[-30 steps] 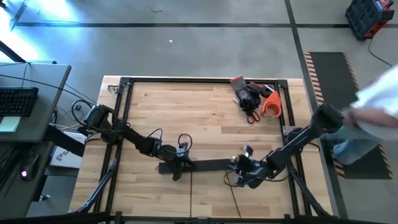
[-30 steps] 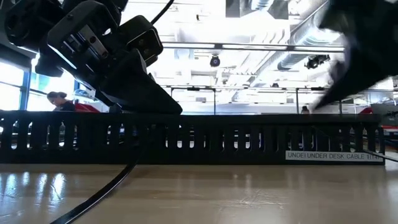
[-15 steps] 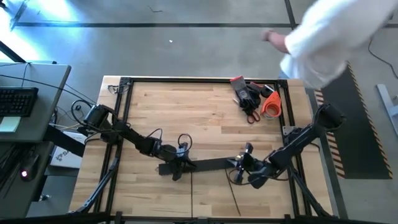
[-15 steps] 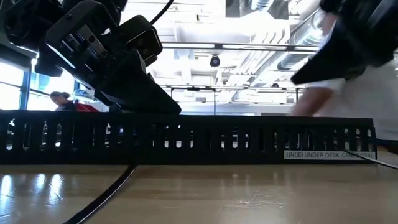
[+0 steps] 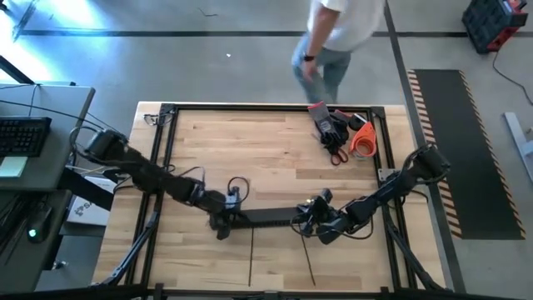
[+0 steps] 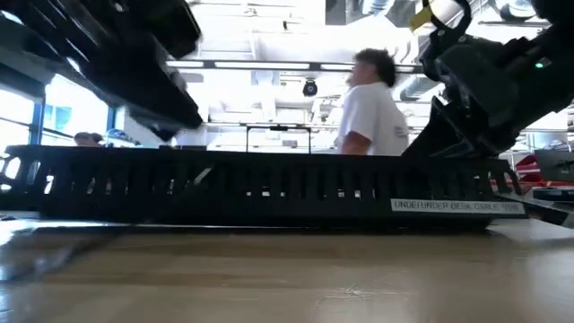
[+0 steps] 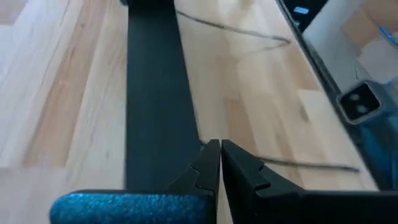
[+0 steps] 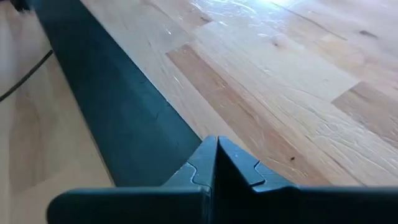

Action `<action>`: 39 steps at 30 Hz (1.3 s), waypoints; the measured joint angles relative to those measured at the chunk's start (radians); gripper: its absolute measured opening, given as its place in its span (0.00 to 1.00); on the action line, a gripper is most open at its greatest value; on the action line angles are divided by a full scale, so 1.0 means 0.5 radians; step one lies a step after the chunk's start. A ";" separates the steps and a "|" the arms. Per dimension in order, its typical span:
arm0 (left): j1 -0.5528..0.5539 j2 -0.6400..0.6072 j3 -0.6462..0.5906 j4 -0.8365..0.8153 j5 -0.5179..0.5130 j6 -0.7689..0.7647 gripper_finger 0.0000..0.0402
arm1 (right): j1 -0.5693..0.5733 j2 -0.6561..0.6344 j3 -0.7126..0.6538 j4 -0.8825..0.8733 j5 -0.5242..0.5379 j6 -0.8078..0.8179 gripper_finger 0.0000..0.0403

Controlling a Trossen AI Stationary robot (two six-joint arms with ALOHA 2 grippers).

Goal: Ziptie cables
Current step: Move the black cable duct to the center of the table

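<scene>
The black comb-slotted rail [image 5: 266,217] is raised slightly off the wooden table, and in the low view the rail [image 6: 269,184] spans most of the picture. My left gripper [image 5: 221,222] is shut at the rail's left end, and my right gripper [image 5: 313,220] is shut at its right end. Two thin cables [image 5: 251,260] [image 5: 307,267] lie loose on the table and run from the rail toward the near edge. The left wrist view shows the rail [image 7: 155,93] and both cables [image 7: 311,165] [image 7: 236,31]. The right wrist view shows the rail [image 8: 118,118]. My left gripper [image 7: 219,149] comes from above, slanting, with its shut fingertips at the near long edge [image 7: 194,134] of the rail's left end. Whether the fingers pinch the rail's wall or only press on it, I cannot tell. The rail is slightly off the table. My right gripper [image 8: 216,144] comes from above, slanting, with its shut fingertips at the far long edge [image 8: 186,134] of the rail's right end. The fingers hide the place of contact, so whether they pinch or press cannot be told.
Dark gloves [image 5: 329,123], red-handled scissors [image 5: 335,152] and an orange tape roll [image 5: 363,142] lie at the far right corner. A black frame [image 5: 250,107] rims the table. A person [image 5: 333,33] walks past the far edge. Bare wood lies far of the rail.
Both grippers have moved toward the table's left edge, and the rail has moved left and slightly far with them. The left arm has drawn back toward its base. A person has walked from the table's right side round to its far side.
</scene>
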 joint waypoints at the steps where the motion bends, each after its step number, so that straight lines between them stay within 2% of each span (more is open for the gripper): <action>1: -0.045 -0.052 0.001 -0.077 -0.043 -0.021 0.00 | 0.003 0.000 -0.001 -0.001 0.014 -0.003 0.00; 3: -0.154 -0.110 -0.035 -0.178 -0.179 -0.113 0.00 | 0.003 0.001 -0.002 0.000 0.015 -0.003 0.00; 6: -0.313 -0.109 -0.122 -0.159 -0.380 -0.321 0.00 | 0.003 0.001 -0.003 0.007 0.012 -0.033 0.00; 10: -0.465 0.021 -0.250 -0.089 -0.678 -0.641 0.00 | 0.007 0.003 -0.005 0.036 0.011 -0.069 0.00; 12: -0.499 0.086 -0.285 -0.016 -0.762 -0.747 0.00 | 0.006 0.005 -0.008 0.060 0.008 -0.128 0.00; 19: -0.489 0.160 -0.330 0.104 -0.875 -0.617 0.00 | -0.024 0.008 -0.011 0.089 0.041 -0.304 0.00; 22: -0.410 0.152 -0.338 0.065 -0.945 -0.541 0.00 | -0.081 0.010 -0.013 0.085 0.108 -0.419 0.00; 27: -0.261 0.128 -0.341 0.040 -0.935 -0.415 0.00 | -0.159 0.015 -0.018 0.160 0.307 -0.750 0.00; 34: -0.172 -0.198 -0.331 -0.059 -0.825 -0.276 0.00 | -0.173 -0.160 0.097 0.210 0.407 -1.159 0.00; 37: -0.146 -0.358 -0.328 -0.132 -0.906 -0.247 0.00 | -0.166 -0.227 0.106 0.184 0.362 -1.131 0.00; 39: -0.121 -0.415 -0.332 -0.275 -0.973 -0.253 0.00 | -0.166 -0.241 0.102 0.137 0.271 -1.004 0.00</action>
